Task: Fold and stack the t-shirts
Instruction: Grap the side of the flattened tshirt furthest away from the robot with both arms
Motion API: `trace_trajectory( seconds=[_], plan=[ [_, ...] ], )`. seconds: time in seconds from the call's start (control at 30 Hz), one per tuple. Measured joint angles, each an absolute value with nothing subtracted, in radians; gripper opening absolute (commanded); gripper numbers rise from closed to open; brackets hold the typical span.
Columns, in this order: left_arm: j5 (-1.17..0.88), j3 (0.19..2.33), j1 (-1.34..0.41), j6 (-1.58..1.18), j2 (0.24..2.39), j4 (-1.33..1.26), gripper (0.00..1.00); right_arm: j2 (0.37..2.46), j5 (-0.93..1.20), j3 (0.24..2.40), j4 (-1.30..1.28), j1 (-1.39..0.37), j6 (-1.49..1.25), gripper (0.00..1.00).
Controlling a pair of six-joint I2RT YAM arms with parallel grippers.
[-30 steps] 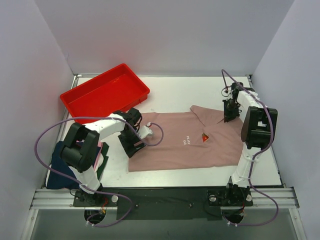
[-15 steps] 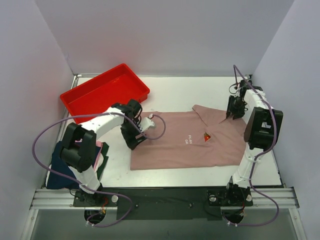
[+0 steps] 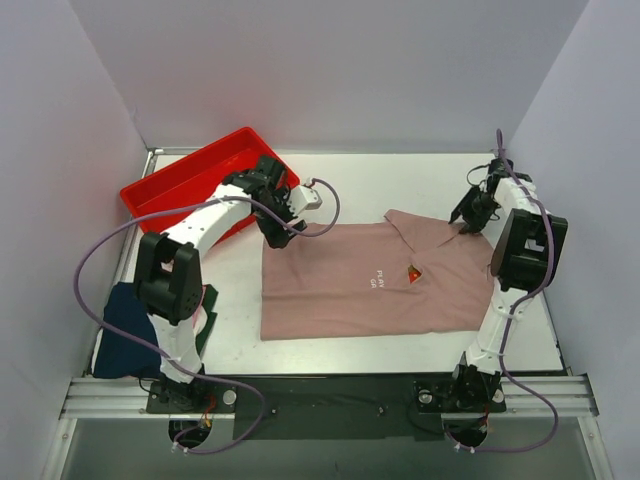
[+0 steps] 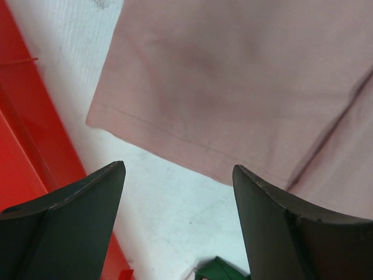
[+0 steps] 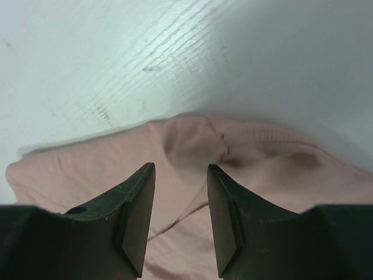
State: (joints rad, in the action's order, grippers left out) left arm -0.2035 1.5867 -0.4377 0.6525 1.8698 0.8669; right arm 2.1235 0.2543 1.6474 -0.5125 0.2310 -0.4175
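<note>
The dusty-pink collared t-shirt (image 3: 350,300) lies spread flat in the middle of the table, with its small chest print (image 3: 410,273) facing up. My left gripper (image 3: 276,236) is open and empty just over the shirt's far-left corner; in the left wrist view (image 4: 178,169) white table shows between the fingers and the pink hem (image 4: 175,137) lies just beyond them. My right gripper (image 3: 466,219) is open and empty over the shirt's far-right sleeve; it shows in the right wrist view (image 5: 180,167) with bunched pink cloth (image 5: 192,146) below. The navy folded t-shirt (image 3: 125,325) lies at the near left.
A red plastic tray (image 3: 165,185) stands at the back left, right beside my left gripper, and its wall shows in the left wrist view (image 4: 29,122). A dark green thing (image 3: 207,322) lies beside the navy shirt. Grey walls enclose the table on three sides.
My left gripper has moved from the shirt's left edge to its far-left corner near the tray. The shirt's left side now lies squarer. My right gripper has shifted a little farther back.
</note>
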Motion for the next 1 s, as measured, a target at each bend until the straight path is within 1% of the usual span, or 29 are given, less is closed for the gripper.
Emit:
trace_trajectory(
  seconds=[0.13,0.2,0.23,0.27,0.3,0.33,0.4,0.47,0.53,0.67,1.0],
  plan=[
    [-0.199,1.641,-0.434,0.663,1.958,0.845,0.81,2.185,0.3,1.654,-0.498,0.239,-0.463,0.36],
    [-0.204,1.67,-0.43,0.663,1.995,0.836,0.8,2.19,0.312,1.66,-0.475,0.237,-0.479,0.33],
    [-0.207,1.683,-0.427,0.663,2.009,0.833,0.8,2.191,0.318,1.66,-0.47,0.235,-0.488,0.3],
    [-0.207,1.695,-0.423,0.664,2.023,0.829,0.79,2.191,0.323,1.66,-0.462,0.234,-0.496,0.22],
    [-0.208,1.708,-0.421,0.664,2.035,0.827,0.79,2.191,0.325,1.66,-0.455,0.233,-0.502,0.19],
    [-0.208,1.723,-0.418,0.666,2.049,0.825,0.79,2.191,0.329,1.66,-0.443,0.231,-0.51,0.12],
    [-0.208,1.762,-0.416,0.667,2.084,0.826,0.78,2.191,0.334,1.66,-0.427,0.228,-0.52,0.04],
    [-0.21,1.815,-0.416,0.667,2.129,0.829,0.78,2.191,0.34,1.66,-0.415,0.228,-0.528,0.01],
    [-0.21,1.873,-0.416,0.668,2.179,0.831,0.78,2.191,0.343,1.66,-0.409,0.228,-0.531,0.0],
    [-0.21,1.951,-0.416,0.672,2.254,0.841,0.79,2.191,0.343,1.66,-0.406,0.228,-0.53,0.01],
    [-0.204,2.075,-0.417,0.717,2.374,0.888,0.79,2.172,0.385,1.649,-0.405,0.231,-0.527,0.0]
  ],
)
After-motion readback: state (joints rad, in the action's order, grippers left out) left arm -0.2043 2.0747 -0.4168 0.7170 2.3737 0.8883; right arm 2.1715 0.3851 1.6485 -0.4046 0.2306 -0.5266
